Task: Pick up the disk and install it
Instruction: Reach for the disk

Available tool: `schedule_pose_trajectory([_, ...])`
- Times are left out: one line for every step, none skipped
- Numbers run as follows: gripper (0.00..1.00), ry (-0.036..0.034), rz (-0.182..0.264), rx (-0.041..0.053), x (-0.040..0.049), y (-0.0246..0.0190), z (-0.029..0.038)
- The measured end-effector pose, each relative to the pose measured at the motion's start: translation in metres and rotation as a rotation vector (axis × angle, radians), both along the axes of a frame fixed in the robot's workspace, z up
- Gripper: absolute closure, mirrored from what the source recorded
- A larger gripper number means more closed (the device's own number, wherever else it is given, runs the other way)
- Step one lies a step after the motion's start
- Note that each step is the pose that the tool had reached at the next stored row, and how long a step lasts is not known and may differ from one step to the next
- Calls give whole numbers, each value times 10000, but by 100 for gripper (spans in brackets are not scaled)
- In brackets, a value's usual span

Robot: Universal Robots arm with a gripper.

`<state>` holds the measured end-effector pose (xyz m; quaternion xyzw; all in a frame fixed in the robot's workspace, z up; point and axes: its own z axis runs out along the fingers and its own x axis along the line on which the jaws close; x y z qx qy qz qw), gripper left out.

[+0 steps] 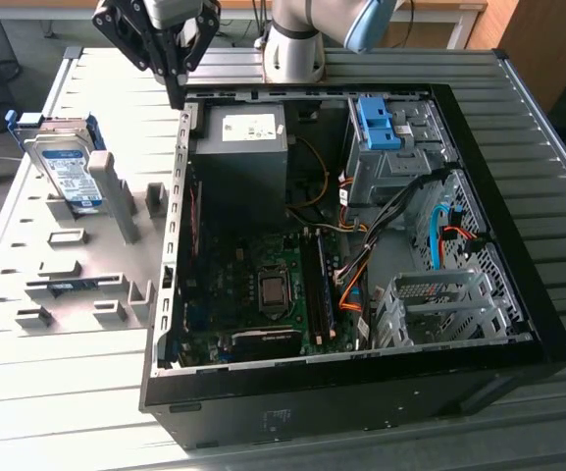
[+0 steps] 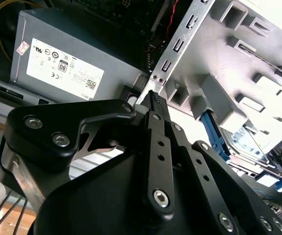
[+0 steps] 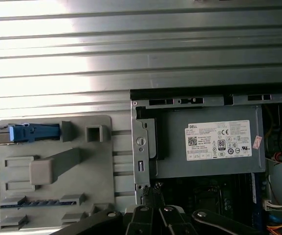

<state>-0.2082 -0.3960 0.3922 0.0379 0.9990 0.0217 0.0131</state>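
Disk (image 1: pixel 67 167) leans in holder (image 1: pixel 86 287), apart from tool (image 1: pixel 177 96)

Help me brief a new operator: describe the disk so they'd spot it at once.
Start at the open black computer case; to the exterior view's left of it lies a grey fixture plate. The disk stands tilted at that plate's far end. It is the silver-grey slab with a white-and-blue label and blue frame, unlike the plate's plain grey blocks.

You get the disk (image 3: pixel 33 133) edge-on in the first wrist view, one end cut by the picture's edge; in the second wrist view the gripper (image 2: pixel 154 95) covers part of it.
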Motion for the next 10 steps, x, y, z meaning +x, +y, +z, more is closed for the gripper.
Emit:
schedule_pose_trajectory([89, 1, 0, 0, -7, 0, 0])
schedule_pose_trajectory([89, 0, 0, 1, -13, 0, -1])
schedule_pose_trajectory([89, 1, 0, 0, -19, 0, 0])
schedule_pose_trajectory([89, 0, 0, 0, -26, 0, 0])
schedule_pose_trajectory([89, 0, 0, 0, -32, 0, -1])
schedule_pose_trajectory([89, 1, 1, 0, -39, 0, -1])
schedule_pose_trajectory([89, 0, 0, 0, -46, 1, -1])
schedule_pose_trajectory([89, 0, 0, 0, -53, 1, -1])
schedule_pose_trajectory([89, 0, 0, 0, -61, 1, -1])
schedule_pose_trajectory([89, 0, 0, 0, -69, 1, -1])
